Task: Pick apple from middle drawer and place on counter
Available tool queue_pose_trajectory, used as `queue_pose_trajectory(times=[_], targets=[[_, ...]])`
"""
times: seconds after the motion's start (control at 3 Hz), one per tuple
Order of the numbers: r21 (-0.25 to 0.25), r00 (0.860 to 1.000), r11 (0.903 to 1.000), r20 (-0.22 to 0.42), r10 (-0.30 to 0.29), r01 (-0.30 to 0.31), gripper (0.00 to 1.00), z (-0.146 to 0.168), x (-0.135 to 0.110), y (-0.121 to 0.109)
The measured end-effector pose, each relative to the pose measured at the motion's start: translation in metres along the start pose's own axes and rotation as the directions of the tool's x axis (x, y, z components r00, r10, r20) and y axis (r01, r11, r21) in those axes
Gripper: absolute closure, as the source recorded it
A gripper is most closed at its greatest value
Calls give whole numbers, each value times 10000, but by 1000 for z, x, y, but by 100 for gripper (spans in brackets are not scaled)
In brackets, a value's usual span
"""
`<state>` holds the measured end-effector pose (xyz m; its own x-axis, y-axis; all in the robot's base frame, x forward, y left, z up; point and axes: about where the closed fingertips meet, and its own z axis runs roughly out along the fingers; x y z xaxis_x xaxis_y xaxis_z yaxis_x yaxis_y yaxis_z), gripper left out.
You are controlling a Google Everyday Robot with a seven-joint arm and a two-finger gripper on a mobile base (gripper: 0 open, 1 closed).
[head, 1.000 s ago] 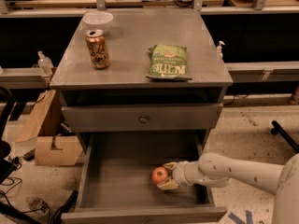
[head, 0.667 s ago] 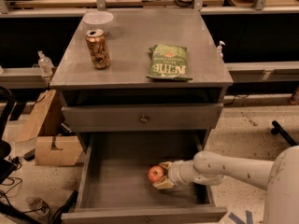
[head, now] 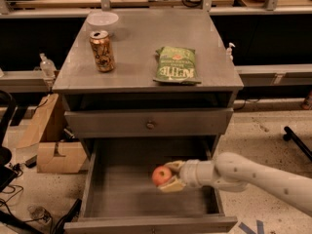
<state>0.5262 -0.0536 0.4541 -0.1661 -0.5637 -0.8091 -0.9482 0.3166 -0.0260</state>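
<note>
The middle drawer [head: 122, 199] is pulled open below the grey cabinet. My gripper [head: 168, 175] reaches into it from the right on a white arm and is shut on the apple [head: 161, 175], a small red-orange fruit held above the drawer's flat bottom, right of centre. The counter [head: 141, 40] is the cabinet's smooth grey top, well above the gripper.
On the counter stand a brown drink can [head: 102, 51], a green chip bag [head: 176, 65] and a white bowl [head: 102, 20] at the back left. The closed top drawer [head: 148, 123] overhangs the open one. Cardboard boxes [head: 46, 140] lie on the floor to the left.
The gripper has lifted the apple off the drawer bottom.
</note>
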Motion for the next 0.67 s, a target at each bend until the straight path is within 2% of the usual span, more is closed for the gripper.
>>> queue_pose_trajectory(times=[0.33,0.67], targets=[[575,9900,9967,1321,490,-570,100,-90,-51,-29],[878,9766,9916,2011,758,-951,100,-176,-109,-74]])
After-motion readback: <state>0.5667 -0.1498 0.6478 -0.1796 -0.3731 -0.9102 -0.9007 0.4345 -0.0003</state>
